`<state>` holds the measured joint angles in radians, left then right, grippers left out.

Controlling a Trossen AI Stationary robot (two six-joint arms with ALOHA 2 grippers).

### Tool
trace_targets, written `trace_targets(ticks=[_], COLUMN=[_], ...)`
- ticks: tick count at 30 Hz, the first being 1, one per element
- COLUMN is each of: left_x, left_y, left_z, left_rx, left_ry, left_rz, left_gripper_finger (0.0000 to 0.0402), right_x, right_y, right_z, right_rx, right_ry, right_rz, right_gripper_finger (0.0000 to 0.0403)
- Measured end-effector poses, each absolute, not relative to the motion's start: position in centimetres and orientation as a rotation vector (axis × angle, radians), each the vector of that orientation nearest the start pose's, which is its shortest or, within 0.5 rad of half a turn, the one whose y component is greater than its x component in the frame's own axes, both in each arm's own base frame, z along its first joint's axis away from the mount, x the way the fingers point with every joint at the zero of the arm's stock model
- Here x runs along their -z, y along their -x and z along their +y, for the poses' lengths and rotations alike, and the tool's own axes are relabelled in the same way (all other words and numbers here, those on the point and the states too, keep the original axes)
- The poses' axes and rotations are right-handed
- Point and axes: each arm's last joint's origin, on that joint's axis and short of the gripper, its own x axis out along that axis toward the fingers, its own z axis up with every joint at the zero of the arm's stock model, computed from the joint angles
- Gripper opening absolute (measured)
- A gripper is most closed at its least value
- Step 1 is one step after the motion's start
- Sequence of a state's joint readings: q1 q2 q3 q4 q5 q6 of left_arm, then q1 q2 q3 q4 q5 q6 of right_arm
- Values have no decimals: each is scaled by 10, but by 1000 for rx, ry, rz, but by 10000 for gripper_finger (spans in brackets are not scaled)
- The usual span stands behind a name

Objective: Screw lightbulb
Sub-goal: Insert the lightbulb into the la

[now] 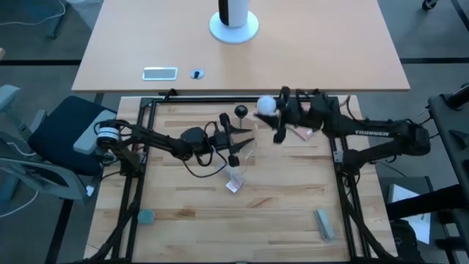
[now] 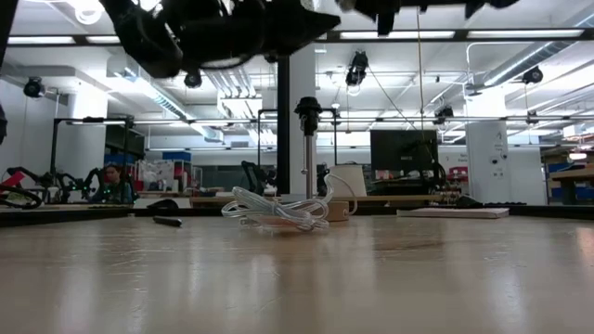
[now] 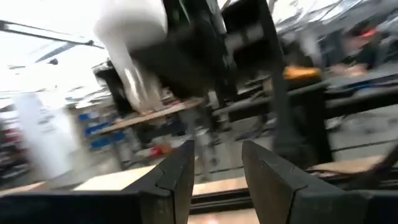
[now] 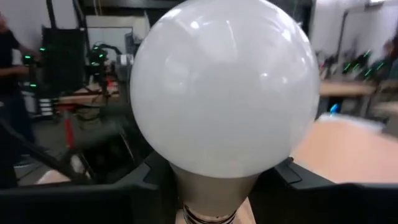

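Bright, even ceiling light; strip lamps glare in low view. Worktop shows soft sheen. Left wrist view motion-blurred. Lightbulb sharp, small highlights; background soft.

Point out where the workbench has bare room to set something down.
Free: the near wood between the teal object and grey block. Crowded: the far middle, where the left gripper, black socket, clear packet and the right gripper holding the lightbulb sit.

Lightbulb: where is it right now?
The lightbulb is in the right gripper, shown in the high view near the table's far edge, just right of the black socket; it fills the right wrist view.
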<state>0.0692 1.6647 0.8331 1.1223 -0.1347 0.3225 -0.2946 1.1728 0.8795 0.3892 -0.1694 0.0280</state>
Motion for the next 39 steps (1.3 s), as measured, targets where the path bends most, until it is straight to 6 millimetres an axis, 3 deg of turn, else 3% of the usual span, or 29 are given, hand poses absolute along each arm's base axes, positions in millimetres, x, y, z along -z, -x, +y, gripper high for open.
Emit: trace_targets(ticks=[8, 15, 20, 31, 39], left_x=[-290, -306, -310, -316, -303], left_y=[-310, -283, -275, -273, -278], left_z=[68, 105, 118, 120, 122], left_rx=[-390, -420, -466, -420, -415], left_ry=[-374, -309, -262, -398, -421], left_rz=[-104, -147, -175, -214, -154], left_gripper_finger=[125, 72, 7, 1, 0], right_x=[-308, -292, -286, -274, -270], right_y=[-270, -299, -312, -321, -321], right_z=[-134, -159, -168, -173, -173], right_rx=[96, 49, 36, 59, 61], right_ry=[-70, -101, -105, -88, -85], right_rz=[9, 74, 91, 112, 129], right_gripper_finger=[130, 129, 129, 129, 129])
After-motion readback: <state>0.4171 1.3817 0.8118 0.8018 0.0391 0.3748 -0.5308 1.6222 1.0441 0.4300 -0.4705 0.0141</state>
